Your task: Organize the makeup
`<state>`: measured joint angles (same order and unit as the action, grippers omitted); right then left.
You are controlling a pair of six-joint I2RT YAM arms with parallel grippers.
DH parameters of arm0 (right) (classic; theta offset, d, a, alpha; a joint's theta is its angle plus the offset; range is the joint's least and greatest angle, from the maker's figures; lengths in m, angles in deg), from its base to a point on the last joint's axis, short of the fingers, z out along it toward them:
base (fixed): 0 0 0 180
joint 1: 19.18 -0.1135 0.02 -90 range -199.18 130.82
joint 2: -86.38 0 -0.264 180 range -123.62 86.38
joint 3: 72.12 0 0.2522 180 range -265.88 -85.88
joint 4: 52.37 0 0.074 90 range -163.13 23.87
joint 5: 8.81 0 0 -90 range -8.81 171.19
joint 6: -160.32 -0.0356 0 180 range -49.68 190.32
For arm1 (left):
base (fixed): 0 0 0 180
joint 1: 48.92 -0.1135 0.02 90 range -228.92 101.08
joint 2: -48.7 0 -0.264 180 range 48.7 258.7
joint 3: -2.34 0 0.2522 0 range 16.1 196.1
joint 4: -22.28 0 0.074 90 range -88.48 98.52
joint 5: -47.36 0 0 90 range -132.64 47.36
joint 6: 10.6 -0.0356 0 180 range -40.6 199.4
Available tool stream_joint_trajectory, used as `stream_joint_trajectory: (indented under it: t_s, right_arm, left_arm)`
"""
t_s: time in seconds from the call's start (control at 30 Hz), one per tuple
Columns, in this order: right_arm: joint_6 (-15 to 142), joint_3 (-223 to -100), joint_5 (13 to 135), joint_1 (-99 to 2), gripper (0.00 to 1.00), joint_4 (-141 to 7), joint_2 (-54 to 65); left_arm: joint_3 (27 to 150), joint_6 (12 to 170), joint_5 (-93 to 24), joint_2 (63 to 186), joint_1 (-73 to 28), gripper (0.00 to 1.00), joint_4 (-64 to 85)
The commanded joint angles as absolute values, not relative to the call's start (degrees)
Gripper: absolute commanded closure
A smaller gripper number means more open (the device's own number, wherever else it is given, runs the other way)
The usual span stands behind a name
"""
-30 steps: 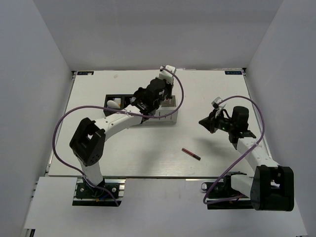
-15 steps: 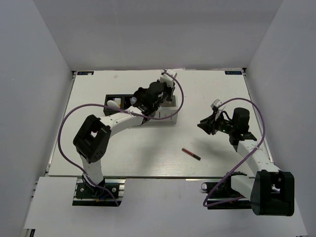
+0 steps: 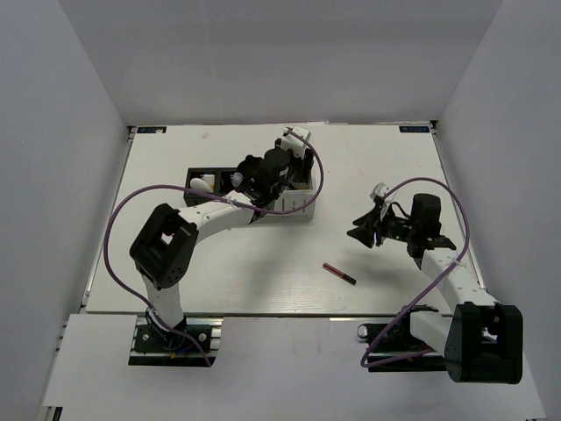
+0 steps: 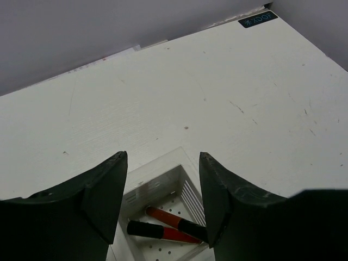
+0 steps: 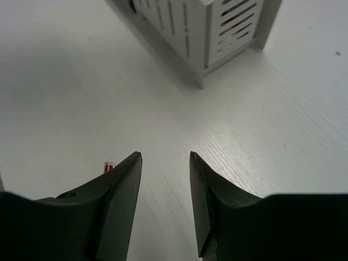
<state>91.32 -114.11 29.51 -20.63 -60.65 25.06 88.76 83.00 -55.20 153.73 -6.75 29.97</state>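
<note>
Slightly down goes the right gripper [image 3: 359, 235] in the overhead view compared with a second ago, nearing the loose red stick [image 3: 338, 274]. The left gripper [image 4: 162, 157] has shifted only slightly above the white box [image 3: 294, 209].

We count three thin red sticks. One lies alone on the table [image 3: 175, 281], low and right of center. Two more, the paired sticks [image 4: 166, 224], lie side by side in a perforated compartment of the white box. We count two boxes, the white one and a black box [image 3: 195, 178] to its left, and one white oval [image 3: 202, 185] at the black box.

For writing, we get one dark label [image 4: 257, 19] at the upper right of the left wrist view. It has pale blue characters too small for us to read.

Now the claws. The left gripper's jaws are spread wide with nothing between them. The paired sticks sit below them, toward the bottom of that frame.

The right gripper's jaws are parted too, gripping nothing. In the overhead view the loose red stick lies to its lower left, apart from it. In the right wrist view only the stick's red tip peeks out, just beyond the left-hand finger [image 5: 117, 201] at the lower left.
</note>
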Motion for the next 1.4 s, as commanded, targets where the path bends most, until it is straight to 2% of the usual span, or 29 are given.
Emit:
stream_joint_trajectory:
  t_s: [0.0, 0.1, 0.2, 0.33, 0.5, 0.6, 0.77, 0.87, 1.17, 1.37]
  right_arm:
    - [101.1, -116.5, 22.0, -20.8, 0.52, -71.2, 25.3]
    - [108.1, -118.9, 19.7, -21.4, 0.50, -79.5, 24.0]
    - [123.2, -122.3, 21.5, -23.0, 0.47, -97.0, 21.3]
    - [127.0, -124.2, 27.0, -26.1, 0.46, -103.4, 19.8]
    - [123.2, -122.8, 34.2, -30.7, 0.45, -101.5, 19.2]
    - [119.2, -122.9, 38.1, -35.2, 0.42, -98.9, 17.6]
    - [112.2, -123.9, 45.5, -40.7, 0.41, -94.8, 12.7]
    - [109.3, -125.3, 50.3, -43.1, 0.39, -92.4, 9.7]
    - [106.0, -128.1, 58.7, -48.4, 0.36, -89.4, 3.9]
    - [105.1, -130.1, 63.3, -51.3, 0.41, -88.5, 0.7]
  left_arm:
    - [90.1, 83.7, -55.5, 151.4, -6.6, 0.34, 31.0]
    - [90.7, 83.9, -55.5, 149.7, -6.6, 0.32, 31.5]
    - [90.3, 84.7, -54.4, 145.7, -6.0, 0.32, 30.7]
    - [88.3, 91.2, -50.9, 138.7, -6.0, 0.32, 24.4]
    - [84.8, 103.8, -49.8, 130.8, -5.5, 0.25, 5.4]
    - [77.0, 110.9, -50.0, 123.7, -5.5, 0.23, 0.6]
    - [62.0, 118.6, -53.9, 109.6, -5.5, 0.20, -3.1]
    - [57.0, 122.6, -54.8, 105.9, -5.5, 0.20, -5.3]
    - [49.3, 127.9, -55.5, 100.5, -5.0, 0.19, -6.3]
    - [47.9, 128.2, -57.8, 97.9, -5.0, 0.19, -9.1]
